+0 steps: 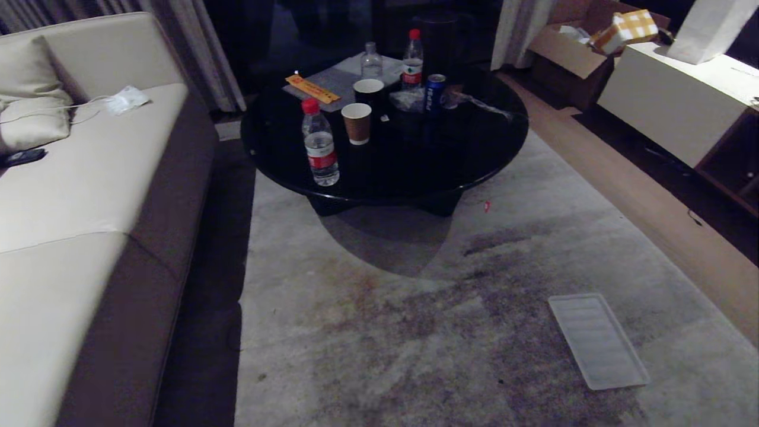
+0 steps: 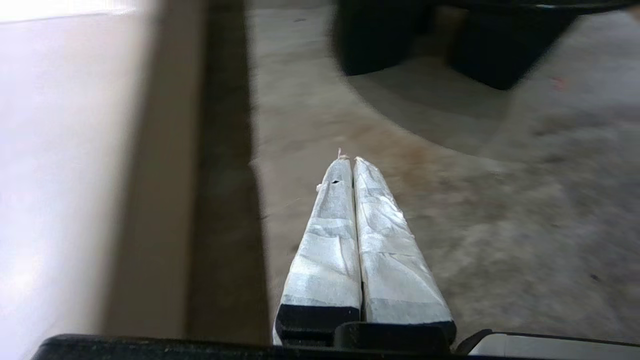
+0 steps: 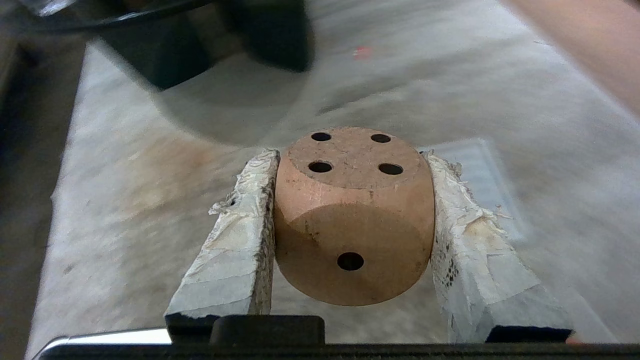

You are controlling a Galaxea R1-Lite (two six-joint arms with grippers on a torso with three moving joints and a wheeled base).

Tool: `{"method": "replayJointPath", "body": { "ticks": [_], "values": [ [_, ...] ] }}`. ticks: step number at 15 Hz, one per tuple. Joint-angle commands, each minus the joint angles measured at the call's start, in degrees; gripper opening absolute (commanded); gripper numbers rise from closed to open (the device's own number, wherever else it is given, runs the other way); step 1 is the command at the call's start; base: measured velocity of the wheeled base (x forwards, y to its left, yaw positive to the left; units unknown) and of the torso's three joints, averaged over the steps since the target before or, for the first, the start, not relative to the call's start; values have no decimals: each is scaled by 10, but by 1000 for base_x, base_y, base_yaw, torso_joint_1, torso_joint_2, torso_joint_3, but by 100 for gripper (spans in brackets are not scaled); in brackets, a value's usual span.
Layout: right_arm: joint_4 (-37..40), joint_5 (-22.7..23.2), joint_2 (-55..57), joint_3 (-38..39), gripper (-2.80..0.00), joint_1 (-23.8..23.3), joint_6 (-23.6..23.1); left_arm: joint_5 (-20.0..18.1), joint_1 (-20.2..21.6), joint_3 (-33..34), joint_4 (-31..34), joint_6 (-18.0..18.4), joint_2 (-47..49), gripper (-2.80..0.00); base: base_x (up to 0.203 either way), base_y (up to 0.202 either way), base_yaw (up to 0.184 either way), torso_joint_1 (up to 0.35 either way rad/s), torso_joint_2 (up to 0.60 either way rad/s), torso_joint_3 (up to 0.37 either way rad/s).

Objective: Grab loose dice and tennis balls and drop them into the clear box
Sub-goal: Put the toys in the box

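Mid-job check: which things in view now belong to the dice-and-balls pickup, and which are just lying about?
Job:
cream die, clamped in the right gripper

Lying about:
ribbed lid on the carpet
water bottles, paper cups and can on the black table
sofa

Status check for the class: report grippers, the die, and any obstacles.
Right gripper shut on cream die, four pips up. Left gripper shut, empty. Clear box unseen; ribbed lid on carpet.

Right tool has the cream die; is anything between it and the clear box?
I can't tell: the clear box shows in no view. The right tool holds the cream die over bare carpet; only the ribbed lid lies ahead.
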Motion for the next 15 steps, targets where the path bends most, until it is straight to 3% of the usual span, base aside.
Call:
{"method": "replayJointPath", "body": {
  "ticks": [1,15],
  "values": [
    [0,0,1,6,-280,0,0,1,0,1,0,0,1,-280,1,12,-167,2,-2,2],
    [0,0,1,6,-280,0,0,0,0,1,-1,-1,1,-280,1,10,-163,2,2,3]
  ]
}}
